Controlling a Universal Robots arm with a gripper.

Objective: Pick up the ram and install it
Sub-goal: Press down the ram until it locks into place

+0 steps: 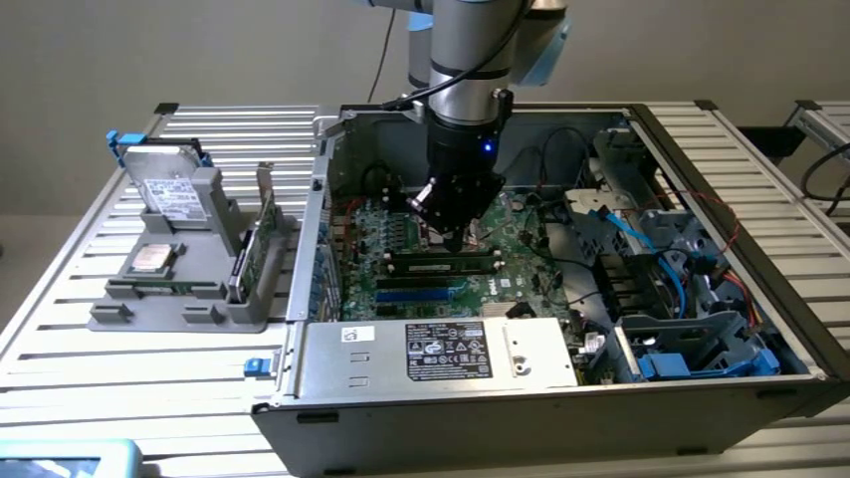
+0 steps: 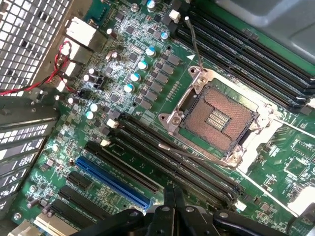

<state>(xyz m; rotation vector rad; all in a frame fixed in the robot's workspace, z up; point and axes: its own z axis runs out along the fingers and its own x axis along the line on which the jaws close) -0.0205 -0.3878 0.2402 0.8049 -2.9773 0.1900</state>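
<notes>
The ram (image 1: 443,267), a thin dark stick with a small pale label, lies along a memory slot on the motherboard (image 1: 531,284) inside the open computer case (image 1: 531,408). My gripper (image 1: 456,241) points down into the case, its tip just above the ram's middle, on the far side. Its fingers are shut together with nothing between them. In the wrist view the shut fingertips (image 2: 172,204) hang over the long black memory slots (image 2: 172,162), beside the bare CPU socket (image 2: 216,120). Whether the tip touches the ram I cannot tell.
A blue slot (image 2: 113,179) runs beside the black ones. The power supply (image 1: 439,351) sits at the case front, with cables and drive bays (image 1: 664,299) at the exterior view's right. Outside the case, a grey holder (image 1: 179,289) carries a hard drive (image 1: 173,189) and a green bracketed card (image 1: 253,249).
</notes>
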